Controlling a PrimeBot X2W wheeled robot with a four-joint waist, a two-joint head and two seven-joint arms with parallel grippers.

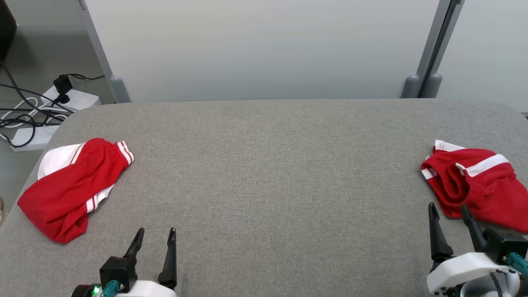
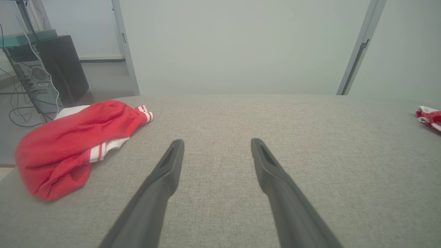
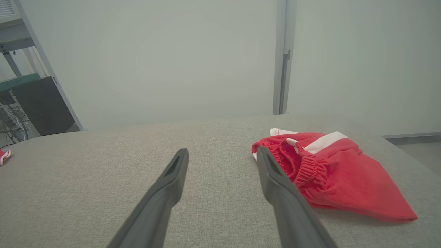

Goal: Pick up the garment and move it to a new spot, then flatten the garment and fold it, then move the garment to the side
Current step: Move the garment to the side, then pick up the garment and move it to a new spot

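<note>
Two red garments with white trim lie on the table, well apart, one toward each side edge; the left garment sits crumpled at the robot's left, near the table's rounded corner, with a white panel and paired white stripes showing; the right garment sits bunched at the robot's right, its ribbed elastic waistband gaping toward the middle and a broad white band across its top.

Left gripper stands over bare table at the near edge; jaws spread wide, holding nothing, apart from the left garment. Right gripper is likewise spread wide and empty; its outer finger lies just beside the near edge of the right garment; contact cannot be determined.

Table covering is grey woven fabric, flat, with rounded corners.

Beyond the far edge stands a pale wall panel; on the floor at far left lies a white power strip with black cables; the left wrist view shows a computer tower beside a dark cabinet.
</note>
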